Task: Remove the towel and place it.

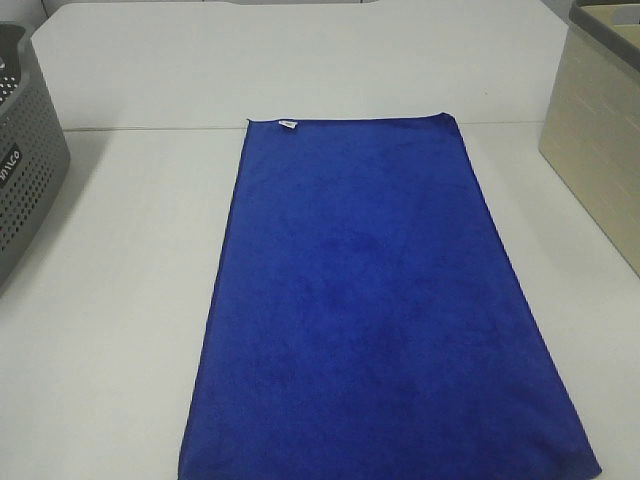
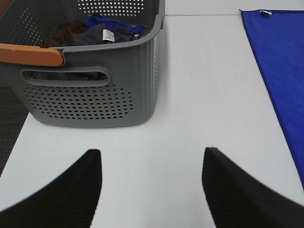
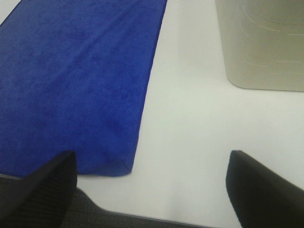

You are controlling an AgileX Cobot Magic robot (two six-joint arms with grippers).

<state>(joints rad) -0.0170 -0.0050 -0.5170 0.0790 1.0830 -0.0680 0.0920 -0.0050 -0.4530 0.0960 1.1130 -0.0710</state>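
Both grippers hang free over the table (image 1: 120,300) with nothing between their fingers: our left gripper (image 2: 151,183) stands partly spread in front of the grey basket (image 2: 95,85), and our right gripper (image 3: 151,183) is spread wide beside the near corner of the towel (image 1: 385,300). Neither shows in the high view. We see the towel lying flat on the table between the grey basket and the beige bin (image 1: 595,130), its white tag (image 1: 287,125) at the far edge. Since it already lies spread, we judge little is left but a last tidy; if we lift it, each gripper should pinch one near corner, right at the stitched edge, and both should rise together to avoid dragging. We count one towel, one grey basket, one beige bin, two grippers.
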